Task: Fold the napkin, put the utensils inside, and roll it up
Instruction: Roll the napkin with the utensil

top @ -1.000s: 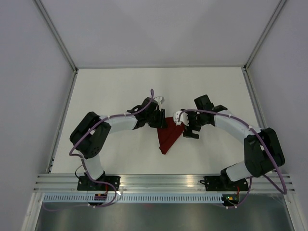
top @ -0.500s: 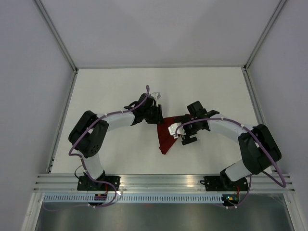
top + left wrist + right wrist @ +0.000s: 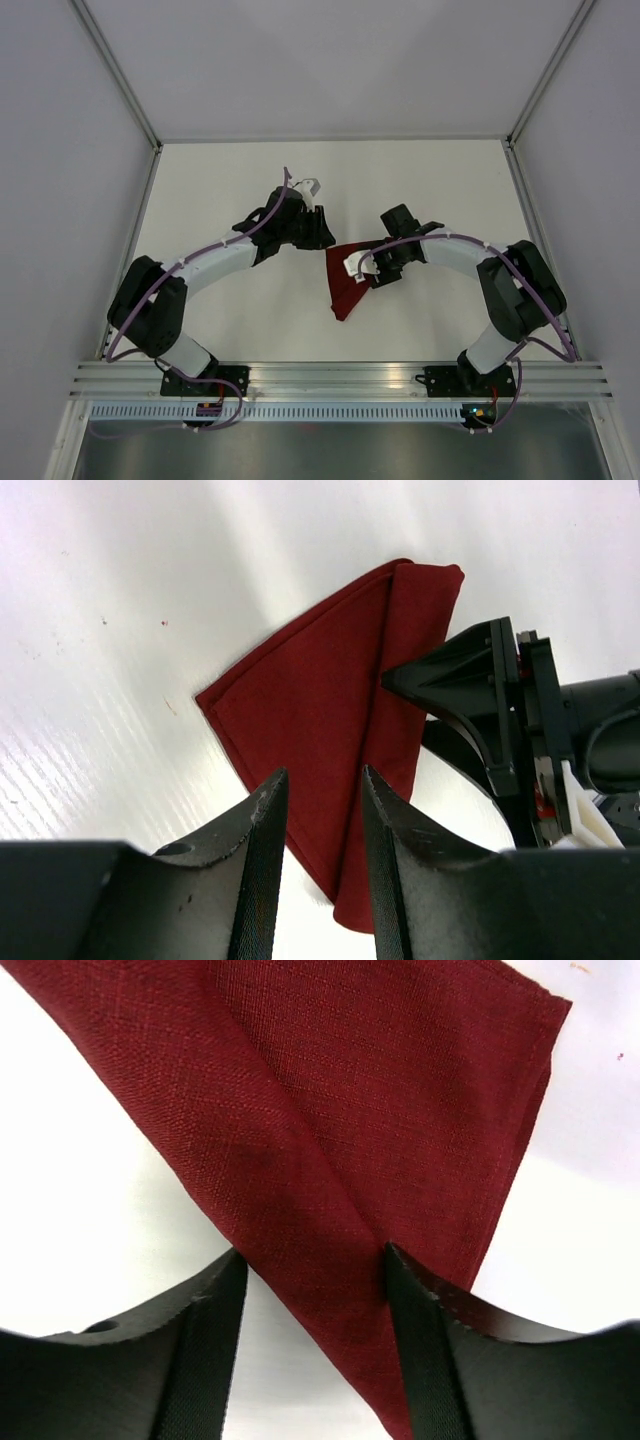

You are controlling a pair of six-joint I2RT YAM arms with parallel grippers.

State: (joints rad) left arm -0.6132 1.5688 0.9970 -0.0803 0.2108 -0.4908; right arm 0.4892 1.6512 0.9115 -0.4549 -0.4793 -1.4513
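The dark red napkin [image 3: 343, 290] lies folded into a pointed shape on the white table, between my two grippers. In the right wrist view a folded flap of the napkin [image 3: 350, 1110] runs diagonally, and my right gripper [image 3: 312, 1260] stands low over it with its jaws apart on either side of the flap's narrow end. My right gripper [image 3: 362, 275] sits over the napkin's right part. My left gripper [image 3: 328, 240] hovers by the upper left corner, jaws partly apart, nothing between them. Its view shows the napkin [image 3: 330, 700] beyond its fingertips. The utensils are out of view.
The right gripper's black body [image 3: 500, 730] shows close to the napkin's right side in the left wrist view. White walls with metal corner posts [image 3: 140, 130] enclose the table. An aluminium rail [image 3: 330, 380] runs along the near edge by the arm bases.
My right gripper has moved left and down onto the napkin and its jaws have narrowed. The left arm has stretched out, its gripper shifting slightly up off the napkin's corner.
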